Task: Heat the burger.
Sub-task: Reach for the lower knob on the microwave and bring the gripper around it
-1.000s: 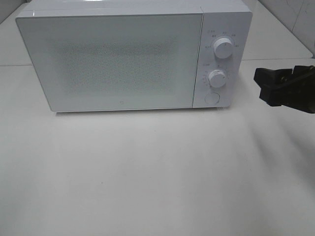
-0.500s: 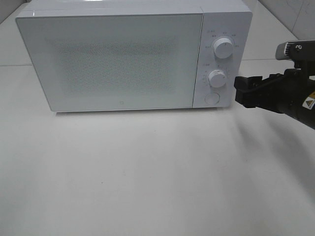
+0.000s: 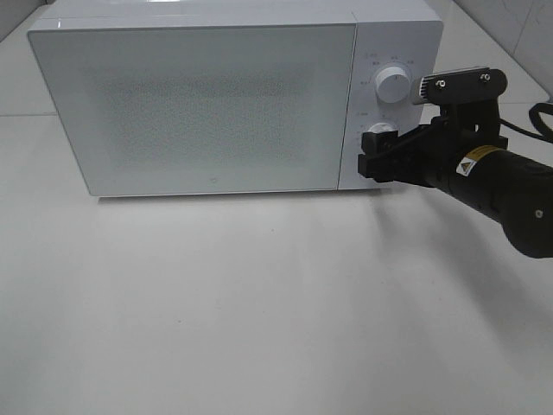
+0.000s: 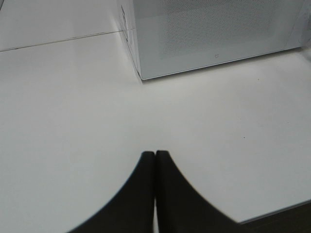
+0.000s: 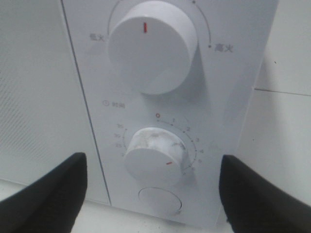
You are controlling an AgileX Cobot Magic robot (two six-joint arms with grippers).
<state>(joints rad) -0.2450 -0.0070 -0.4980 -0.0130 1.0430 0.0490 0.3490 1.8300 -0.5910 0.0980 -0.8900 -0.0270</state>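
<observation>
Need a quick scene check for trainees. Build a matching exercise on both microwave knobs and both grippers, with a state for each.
Things:
1 upper knob
2 lower knob
3 left gripper
4 right gripper

States:
A open, flanking a knob
B red mark turned well past zero
C shut, over the table
D red mark midway along its arc

Pairs: 1-D, 2-B, 3-C, 4-A
</observation>
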